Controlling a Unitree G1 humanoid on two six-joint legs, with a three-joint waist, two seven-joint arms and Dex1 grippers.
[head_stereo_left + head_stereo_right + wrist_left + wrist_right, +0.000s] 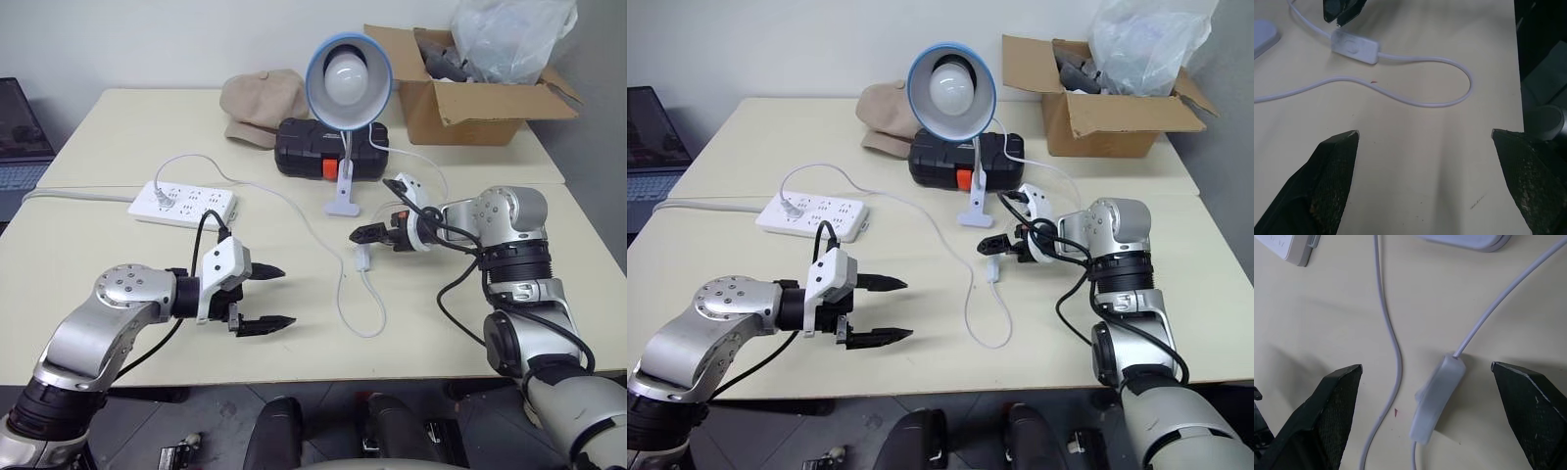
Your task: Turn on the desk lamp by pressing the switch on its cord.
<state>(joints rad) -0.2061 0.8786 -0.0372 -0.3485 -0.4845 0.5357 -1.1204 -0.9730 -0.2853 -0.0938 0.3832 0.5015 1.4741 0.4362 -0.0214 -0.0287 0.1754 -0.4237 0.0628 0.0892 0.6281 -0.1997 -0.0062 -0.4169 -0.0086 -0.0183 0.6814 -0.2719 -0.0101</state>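
The desk lamp (348, 78) stands clipped upright at the middle back of the table, its blue-rimmed shade and white bulb facing me; the bulb looks unlit. Its thin white cord (340, 294) loops forward over the tabletop. The switch (363, 258) lies on its narrow side on the table partway along it. My right gripper (366, 236) is open and hovers just above the switch (1437, 404), pointing down and leftward, with one finger on each side of it in the right wrist view. My left gripper (265, 298) is open and empty, low over the table to the left of the cord loop.
A white power strip (183, 203) lies at the left with a plug in it. Behind the lamp sit a black case (328, 149) and a beige cap (263, 103). A cardboard box (470, 103) holding a plastic bag stands at the back right. A laptop (20, 137) is at the far left.
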